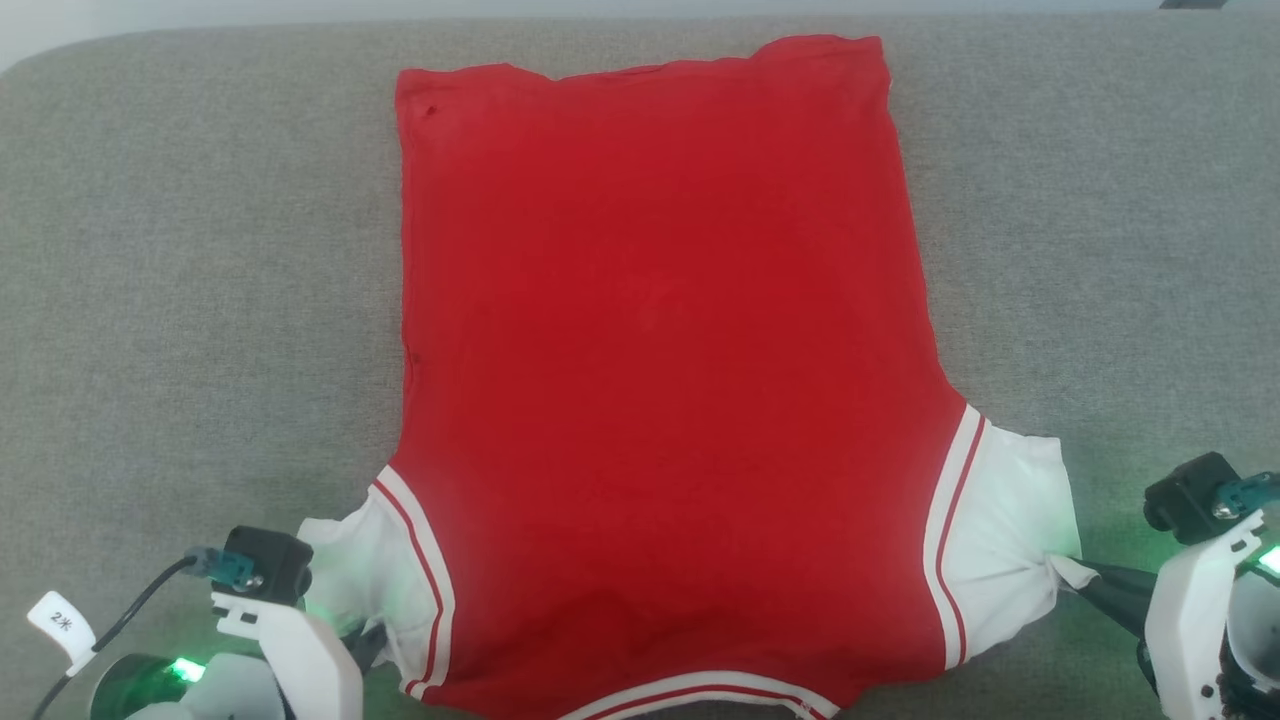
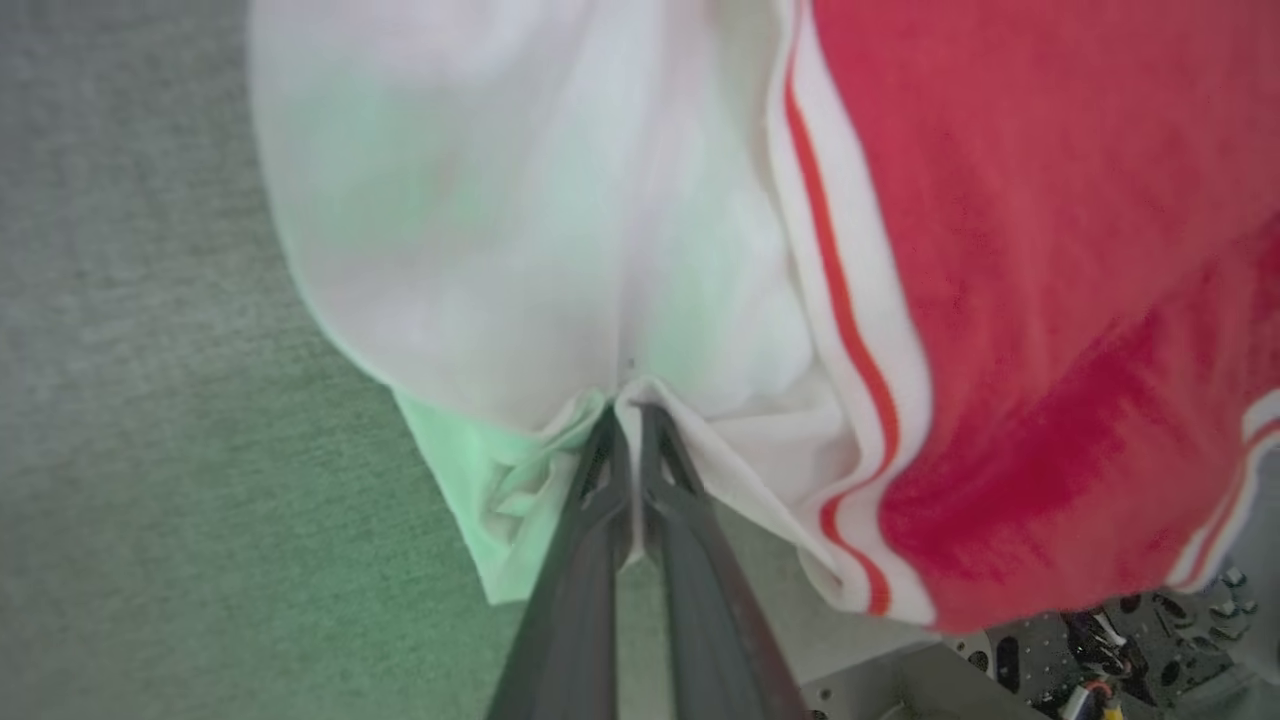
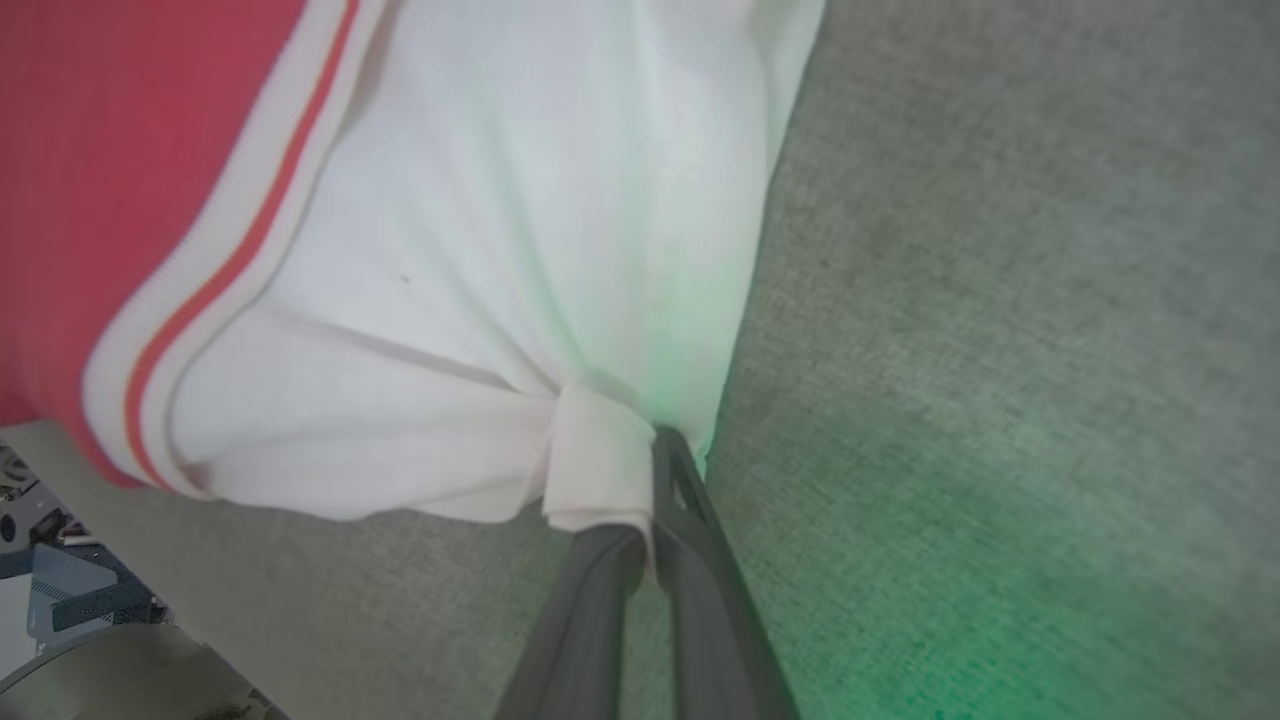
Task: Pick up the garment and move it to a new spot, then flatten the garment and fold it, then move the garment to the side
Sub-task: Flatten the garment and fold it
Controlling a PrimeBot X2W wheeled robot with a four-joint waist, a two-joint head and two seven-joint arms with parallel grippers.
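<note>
Garment [image 1: 660, 350] between left hand [image 2: 628, 415], right hand [image 3: 652, 455]

White wrist shells [image 1: 300, 650], black camera blocks [image 1: 265, 565], green lights [image 1: 185, 670], tagged black cable [image 1: 150, 590], dark pincer fingers [image 2: 570, 600].

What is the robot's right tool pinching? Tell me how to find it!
Look at the grey fabric surface; a red shirt lies spread on it. At the shirt's near end, two white sleeves stick out sideways. The right tool pinches the hem of the right sleeve, on the robot's right, not the left sleeve.
</note>
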